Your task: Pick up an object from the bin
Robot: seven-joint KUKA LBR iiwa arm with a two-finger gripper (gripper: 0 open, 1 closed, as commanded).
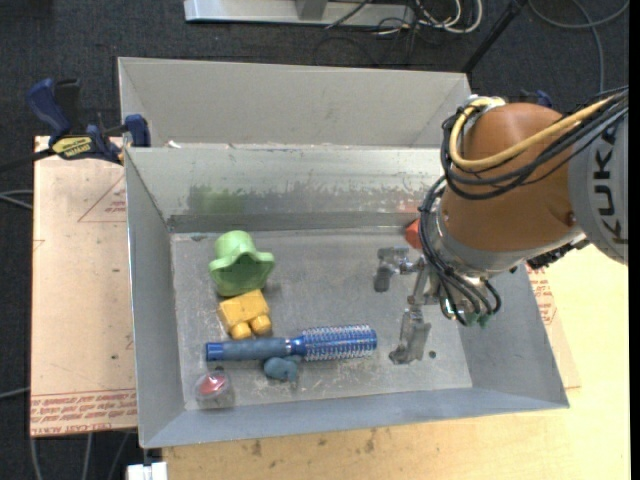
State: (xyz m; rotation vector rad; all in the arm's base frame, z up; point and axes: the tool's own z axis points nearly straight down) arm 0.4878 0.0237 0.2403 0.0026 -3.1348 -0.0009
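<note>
From the camera view I have the gripper (398, 306) low in the right half of the bin (150, 268), hanging under the arm's orange cover (505, 178). Its two fingers (406, 343) stand apart, and I see only bare grey floor in the gap, so nothing is gripped.

The closest thing to the hand is the blue hairbrush (300, 346). It lies flat just to the hand's left, with its bristle head towards the near finger and its handle running away to the left. I read the head as close to that finger but apart from it.

Below the brush's middle, a small blue lump (282, 368) lies against it. Farther left of the hand sit a yellow block (245, 315) and, just beyond it, a green moulded piece (238, 261). The two are touching or nearly so.

Well off to the hand's left, in the near left corner, lies a small red and clear thing (213, 388). A red piece (411, 232) peeps out just behind the far finger, mostly hidden by the wrist, and I cannot tell what it is.

The stretch of floor between the hand and the brush head has nothing lying on it
</note>
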